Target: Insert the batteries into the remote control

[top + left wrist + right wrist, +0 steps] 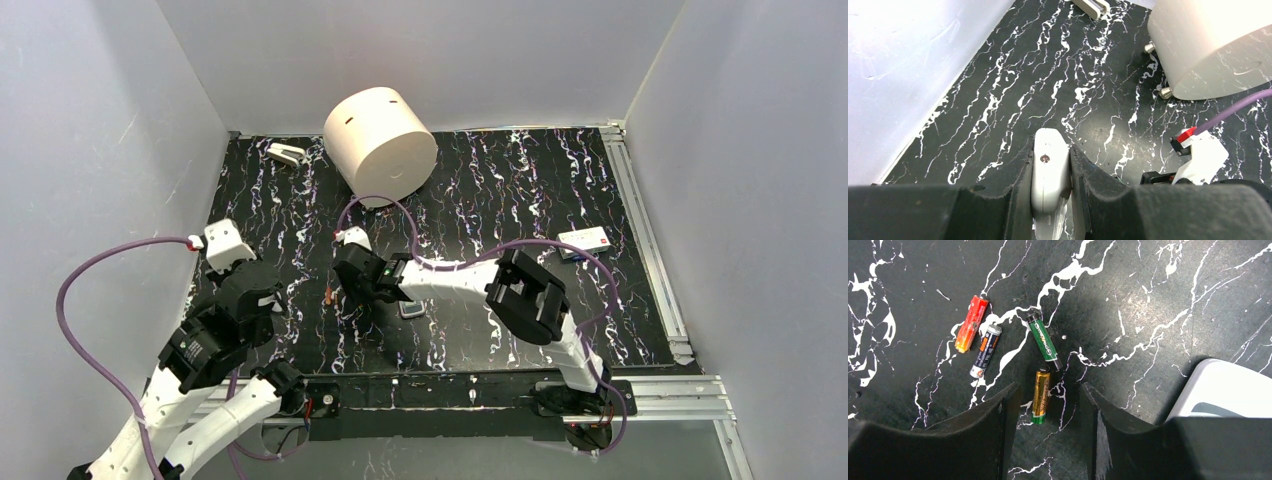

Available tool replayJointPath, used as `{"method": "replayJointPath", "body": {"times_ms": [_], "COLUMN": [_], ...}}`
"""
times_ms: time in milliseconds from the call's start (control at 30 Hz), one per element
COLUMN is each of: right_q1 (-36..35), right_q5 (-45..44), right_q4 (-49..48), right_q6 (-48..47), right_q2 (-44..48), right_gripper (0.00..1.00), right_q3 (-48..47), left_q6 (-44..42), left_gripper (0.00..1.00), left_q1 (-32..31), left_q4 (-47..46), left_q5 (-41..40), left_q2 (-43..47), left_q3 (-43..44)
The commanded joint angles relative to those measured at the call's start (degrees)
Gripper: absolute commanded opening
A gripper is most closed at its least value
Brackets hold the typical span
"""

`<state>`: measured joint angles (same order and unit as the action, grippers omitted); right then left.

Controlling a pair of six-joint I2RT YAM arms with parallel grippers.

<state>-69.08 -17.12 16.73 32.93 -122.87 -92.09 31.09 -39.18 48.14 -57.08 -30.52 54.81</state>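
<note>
Black fingers (993, 435) of my right gripper (1049, 389) stood apart, grasping nothing; 1 gold-and-green cylindrical battery (1041, 395) lay between them in view. Beyond lay 1 green battery (1044, 340), 1 blue-and-white battery (985, 351) and 1 orange-red battery (971, 324), on the black marbled tabletop (1148, 300). 1 white plastic device lay near, at right. My left gripper (1050, 147) was clamped on 1 white rounded plastic piece (1049, 175).

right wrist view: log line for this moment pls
right gripper open, gold battery between fingers | left gripper shut on white piece | green battery, red battery loose
</note>
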Motion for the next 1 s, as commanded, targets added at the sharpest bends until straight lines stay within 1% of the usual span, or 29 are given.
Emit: {"method": "replayJointPath", "body": {"times_ms": [0, 167, 400, 600, 733, 867, 967], "right_q1": [-1.03, -1.71, -1.63, -1.26, -0.98, -0.97, -0.89], "right_q5": [-3.69, -6.10, -7.40, -6.08, -4.89, -7.45, -7.58], "right_q4": [2.16, 4.79, 8.12, 9.93, 11.79, 16.27, 16.53], "right_q6": [-1.16, -2.56, -7.11, -7.96, -7.96, -7.35, -7.26], "right_q2": [-0.65, -4.38, -8.68, -10.07, -11.77, -14.28, -15.00], "right_gripper": [0.56, 0.56, 0.54, 0.52, 0.48, 0.36, 0.33], "right_q3": [-5.39, -11.61, -16.90, -17.97, -19.62, -24.03, -24.71], "left_q6": [-0.86, -1.29, -1.64, -1.32, -1.21, -1.20, -1.25], "left_gripper": [0.00, 0.00, 0.00, 0.00, 0.00, 0.00, 0.00], "left_q1": [-0.01, -0.02, -0.02, -0.02, 0.02, 0.01, 0.03], "left_q4": [1.18, 0.56, 0.55, 0.55, 0.55, 0.55, 0.38], "left_q5": [-4.92, -5.17, -4.46, -3.66, -3.46, -3.10, -2.62], "left_q2": [0.74, 1.47, 1.02, 1.20, 1.00, 0.99, 0.99], "left_q3": [0.28, 0.13, 0.30, -0.05, -0.11, -0.05, -0.22]}}
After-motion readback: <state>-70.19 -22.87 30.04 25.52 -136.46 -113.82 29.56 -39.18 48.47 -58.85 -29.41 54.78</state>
